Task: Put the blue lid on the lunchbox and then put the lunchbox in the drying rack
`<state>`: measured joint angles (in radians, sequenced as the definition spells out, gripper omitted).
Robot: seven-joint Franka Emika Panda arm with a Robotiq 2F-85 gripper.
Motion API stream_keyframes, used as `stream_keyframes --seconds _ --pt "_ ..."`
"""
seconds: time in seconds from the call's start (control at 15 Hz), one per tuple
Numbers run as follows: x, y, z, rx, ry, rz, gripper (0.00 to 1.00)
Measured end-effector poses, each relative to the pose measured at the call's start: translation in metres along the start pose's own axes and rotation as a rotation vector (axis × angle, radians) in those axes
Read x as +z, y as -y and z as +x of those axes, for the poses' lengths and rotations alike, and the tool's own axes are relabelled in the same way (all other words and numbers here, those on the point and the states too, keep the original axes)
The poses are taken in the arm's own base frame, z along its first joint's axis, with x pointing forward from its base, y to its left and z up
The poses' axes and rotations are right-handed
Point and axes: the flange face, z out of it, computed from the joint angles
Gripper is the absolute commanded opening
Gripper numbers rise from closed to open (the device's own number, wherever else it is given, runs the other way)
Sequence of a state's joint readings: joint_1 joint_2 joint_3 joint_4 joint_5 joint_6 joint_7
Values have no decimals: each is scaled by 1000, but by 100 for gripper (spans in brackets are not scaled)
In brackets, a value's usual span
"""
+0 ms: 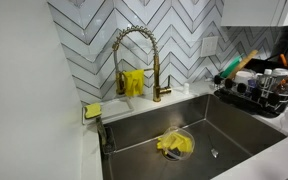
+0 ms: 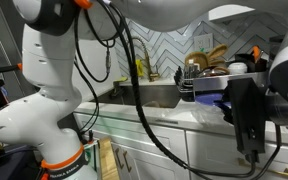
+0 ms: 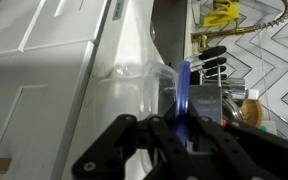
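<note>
In the wrist view my gripper (image 3: 184, 125) is shut on the blue lid (image 3: 185, 90), which stands edge-on between the fingers. The clear lunchbox (image 3: 134, 85) lies just beyond the lid on the white counter edge, close to or touching it; I cannot tell which. In an exterior view the gripper (image 2: 226, 101) holds the blue lid (image 2: 209, 100) in front of the counter, below the drying rack (image 2: 209, 72). The black wire drying rack (image 1: 254, 97) stands right of the sink, full of dishes and utensils. It also shows in the wrist view (image 3: 216, 100).
A steel sink (image 1: 234, 130) holds a yellow cloth (image 1: 174, 145) on a clear round dish. A gold faucet (image 1: 156, 60) stands behind it, with a yellow item (image 1: 134, 82) beside it and a sponge (image 1: 92, 110) at the sink's corner. White cabinets (image 3: 44, 90) are below the counter.
</note>
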<state>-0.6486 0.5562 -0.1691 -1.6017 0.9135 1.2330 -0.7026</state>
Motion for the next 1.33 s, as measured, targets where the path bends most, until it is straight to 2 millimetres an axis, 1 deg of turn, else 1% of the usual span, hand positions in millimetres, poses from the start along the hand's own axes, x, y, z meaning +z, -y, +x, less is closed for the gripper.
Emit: stream_keyframes --seconds 0.07,0.13,0.33,0.73,0.93,1.0,1.07,1.13,1.27,1.33 --pt "1 -1 0 -2 0 -1 38" --pt "1 -2 0 -3 -2 -3 44" --pt "-3 -1 -2 -7 -8 -9 53" --pt "-13 8 -7 -18 -26 -22 52" --pt "-15 12 -7 -25 -29 -27 56" --pt "-15 14 -8 -27 -30 -29 53" --pt "-16 15 -8 -28 -31 -30 54" --pt "-16 16 -8 -30 -33 -33 53" --pt "-18 17 -8 -29 -38 -38 57" --pt "-19 16 -9 -27 -41 -42 57"
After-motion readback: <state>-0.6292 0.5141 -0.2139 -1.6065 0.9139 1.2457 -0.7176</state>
